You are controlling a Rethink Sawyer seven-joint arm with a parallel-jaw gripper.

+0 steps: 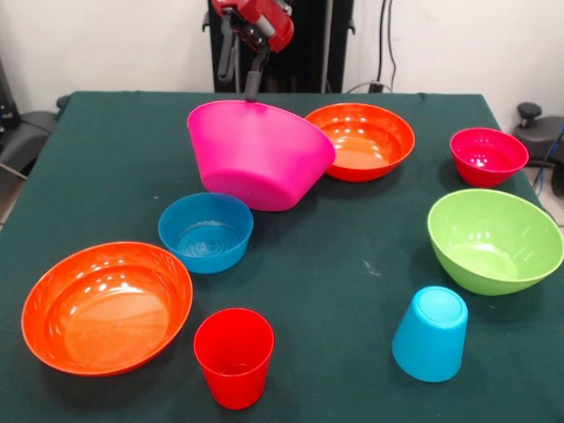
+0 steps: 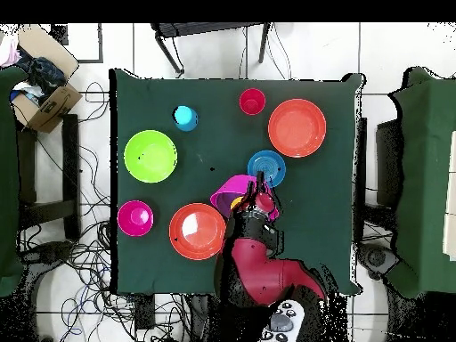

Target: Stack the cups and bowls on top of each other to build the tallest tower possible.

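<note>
My gripper (image 1: 253, 88) is open with one finger hooked over the far rim of the large magenta bowl (image 1: 260, 159) and holds it tilted over the table's far middle; both also show in the overhead view, the gripper (image 2: 258, 188) and the bowl (image 2: 230, 190). Next to it stand an orange bowl (image 1: 363, 141) and a small blue bowl (image 1: 205, 232). A second orange bowl (image 1: 106, 307) and an upright red cup (image 1: 233, 357) are at the front left. The lime green bowl (image 1: 493, 240), the small crimson bowl (image 1: 487, 156) and an upturned light blue cup (image 1: 430, 333) are on the right. The yellow cup shows in the overhead view next to the gripper, and the purple bowl is hidden.
The yellow cup lies inside the magenta bowl; the other pieces in view stand separately on the green table (image 1: 352, 291). In the overhead view a cardboard box (image 2: 44, 100) stands beside the table's upper left corner, and cables lie on the floor around the robot's base (image 2: 263, 276).
</note>
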